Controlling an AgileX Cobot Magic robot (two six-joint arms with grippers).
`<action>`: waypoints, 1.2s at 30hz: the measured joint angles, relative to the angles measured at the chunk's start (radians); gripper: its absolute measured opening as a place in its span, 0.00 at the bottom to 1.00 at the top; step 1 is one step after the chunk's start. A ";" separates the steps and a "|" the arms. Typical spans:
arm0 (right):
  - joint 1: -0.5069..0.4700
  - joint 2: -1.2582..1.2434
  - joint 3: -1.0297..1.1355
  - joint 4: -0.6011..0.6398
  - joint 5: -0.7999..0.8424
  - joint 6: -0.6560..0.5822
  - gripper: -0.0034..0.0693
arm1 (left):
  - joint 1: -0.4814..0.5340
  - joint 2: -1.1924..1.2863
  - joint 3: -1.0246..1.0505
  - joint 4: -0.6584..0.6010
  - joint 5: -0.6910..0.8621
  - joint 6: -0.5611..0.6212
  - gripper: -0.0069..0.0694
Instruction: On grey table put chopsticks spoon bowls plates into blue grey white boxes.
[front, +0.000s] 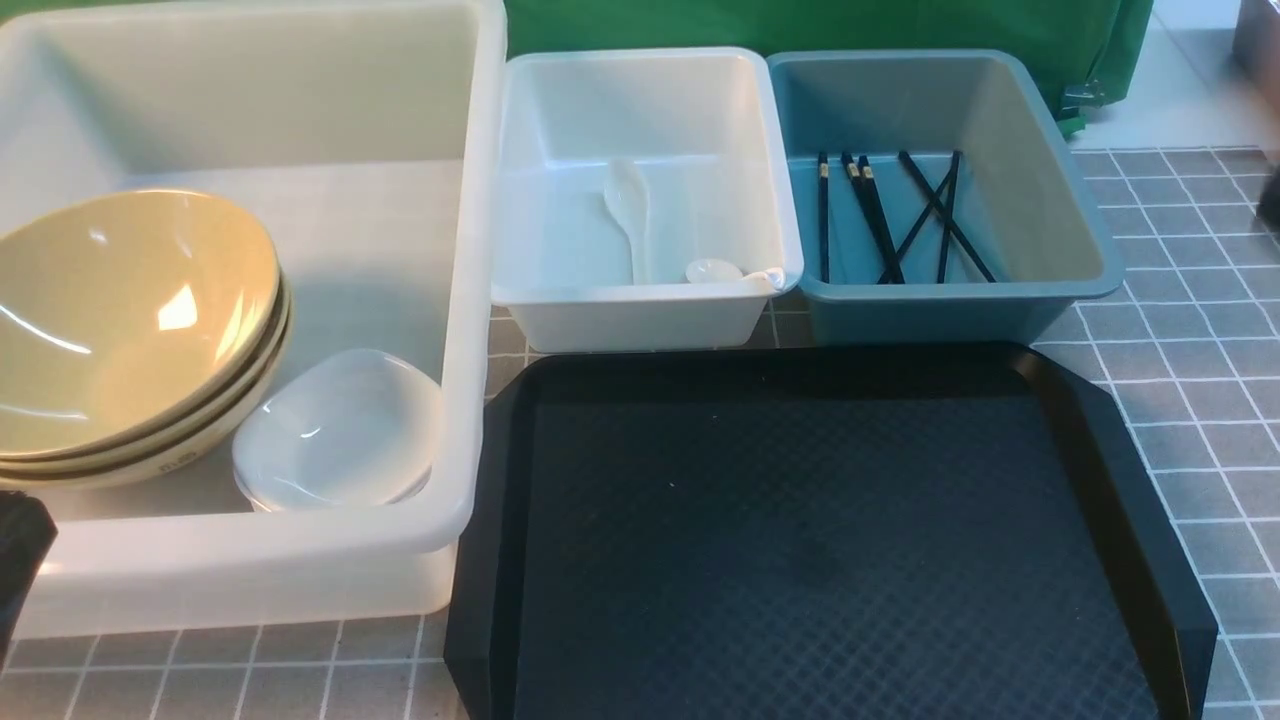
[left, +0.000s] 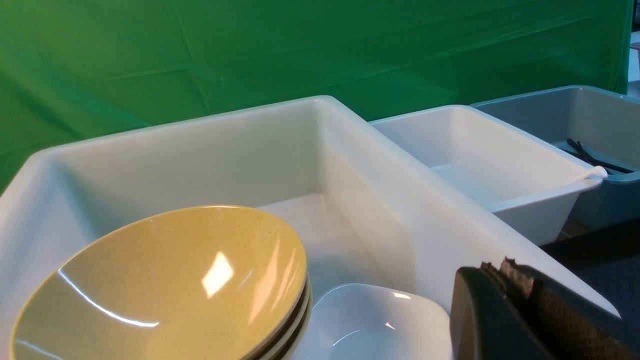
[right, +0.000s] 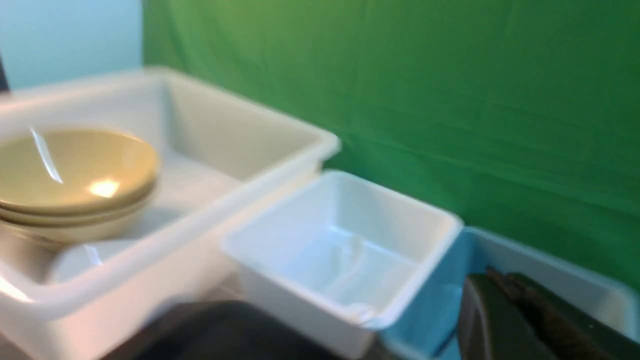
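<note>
Partly cropped bowls (front: 120, 330), blurred spoon (right: 350, 265)

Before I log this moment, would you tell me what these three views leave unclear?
- Plates: their number; front view shows a stack, with the large box's rim covering its base.
- Bowls: cut off by the frame's left edge in the front view.
- Spoons: white on the white box, outlines faint; smeared by blur in the right wrist view.
- Right gripper: blurred, only partly in frame.
</note>
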 joint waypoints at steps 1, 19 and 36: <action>0.000 -0.023 0.055 0.000 -0.022 0.045 0.09 | 0.000 0.000 0.000 0.000 0.000 0.000 0.08; -0.011 -0.179 0.396 -0.017 0.020 0.280 0.10 | 0.000 -0.001 0.000 0.000 0.001 0.000 0.08; -0.491 -0.561 0.550 0.255 0.003 -0.113 0.10 | 0.000 -0.002 0.000 0.000 0.003 0.000 0.08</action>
